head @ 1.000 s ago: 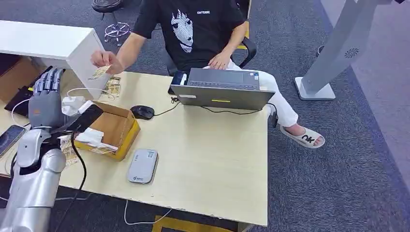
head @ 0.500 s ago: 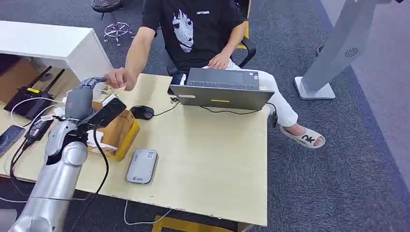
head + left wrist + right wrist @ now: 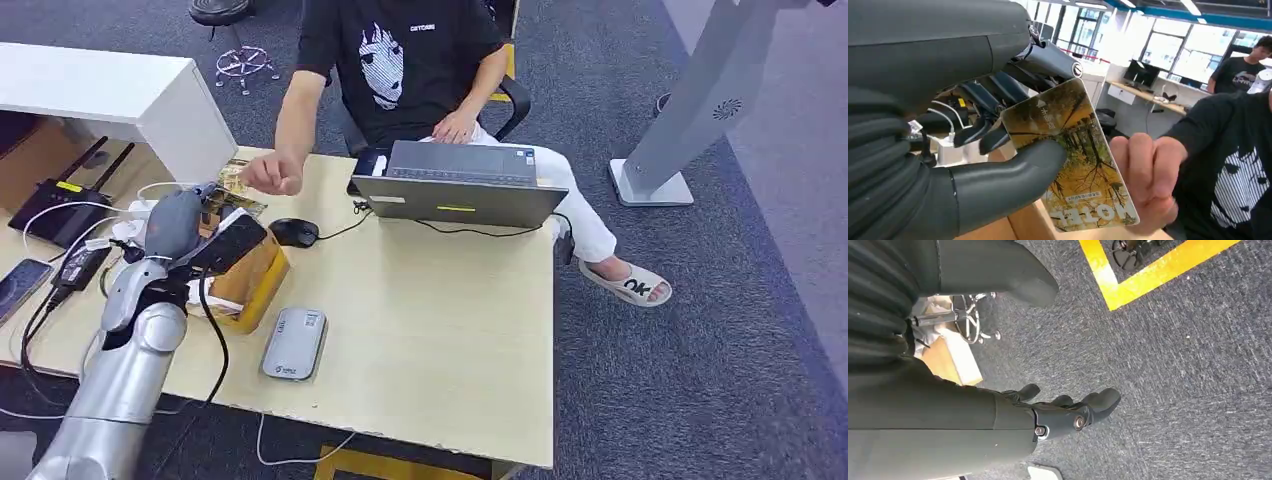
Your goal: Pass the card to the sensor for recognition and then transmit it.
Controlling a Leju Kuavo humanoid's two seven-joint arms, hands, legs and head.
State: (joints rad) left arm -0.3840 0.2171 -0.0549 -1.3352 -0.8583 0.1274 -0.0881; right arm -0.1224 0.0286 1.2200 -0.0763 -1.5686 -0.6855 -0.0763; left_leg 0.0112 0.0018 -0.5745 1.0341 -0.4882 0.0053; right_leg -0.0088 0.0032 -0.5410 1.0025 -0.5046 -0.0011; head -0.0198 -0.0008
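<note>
A pale wooden table (image 3: 440, 330) takes up most of the head view, and a person (image 3: 400, 60) in a black printed shirt sits at its far side behind an open grey laptop (image 3: 460, 185). Nearer the robot stands an open cardboard box (image 3: 245, 275) with white papers in it, and just beside that lies a flat grey card reader (image 3: 295, 343) (a white cable trails from under the table edge near it). A black mouse (image 3: 295, 232) rests between the box and the laptop. The silver left arm reaches up along the table's left side, and the left hand (image 3: 175, 220) hovers over the far end of the box. In the left wrist view that hand (image 3: 998, 150) pinches a yellow-brown hotel card (image 3: 1073, 160) between its thick thumb and darker fingers, while the person's hand (image 3: 1148, 175) is just beyond the card's other edge, not touching it. The right hand (image 3: 1068, 415) hangs over the grey carpet, its fingers loosely curled apart and holding nothing.
</note>
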